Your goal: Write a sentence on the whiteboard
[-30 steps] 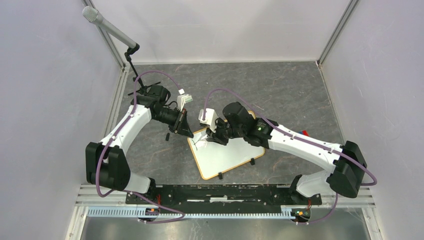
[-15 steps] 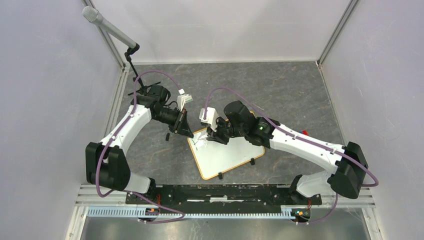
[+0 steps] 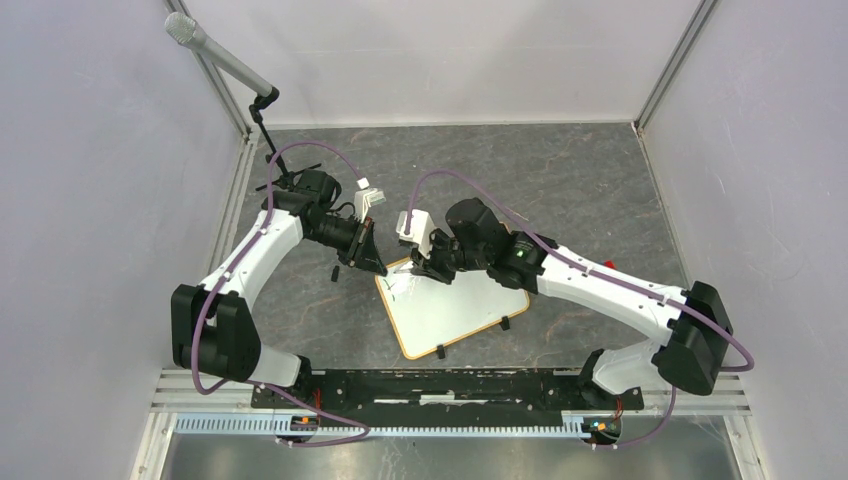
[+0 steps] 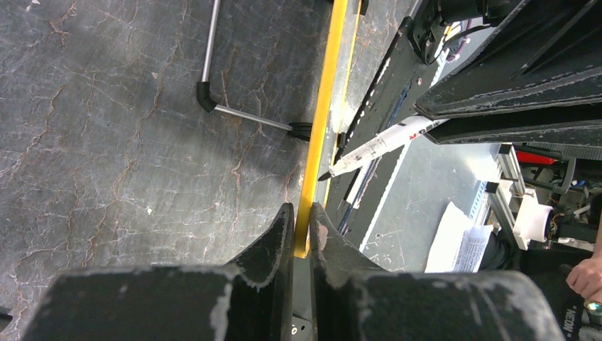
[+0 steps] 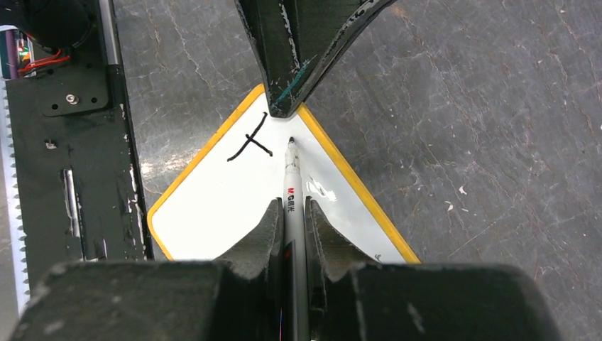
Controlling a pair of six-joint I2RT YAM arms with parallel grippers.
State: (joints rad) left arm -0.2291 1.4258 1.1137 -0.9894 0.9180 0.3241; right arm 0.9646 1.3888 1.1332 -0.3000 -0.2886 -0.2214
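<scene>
- The whiteboard [image 3: 455,312] is propped at a slant on the counter [image 3: 600,190], near the middle and a little toward the near edge. It is turned so that one corner points far-left, between the two arms.
- The left claw [image 4: 302,231] is pinched narrow on that far-left corner. Its two fingers clamp the tan frame from either side, so it appears to be steadying the board rather than writing.
- The right claw [image 5: 291,213] is closed on a marker [image 5: 291,174]. The barrel runs out between the fingers with the cap off and the dark tip pointing toward the held corner.
- Of the sentence [image 5: 250,147], only one cross-shaped figure like a small "t" is on the board. It sits close to the held corner, and no other writing shows on the white surface.
- The marker tip is just right of that figure, above or on the white surface. The right wrist view does not show whether it touches.
- My judgement is that the task has barely begun. The board is secured, the pen is in hand and the opening letter is down, but nearly every word is left to write.
- There looks to be plenty of bare board toward the near-right for the writing to come.
</scene>
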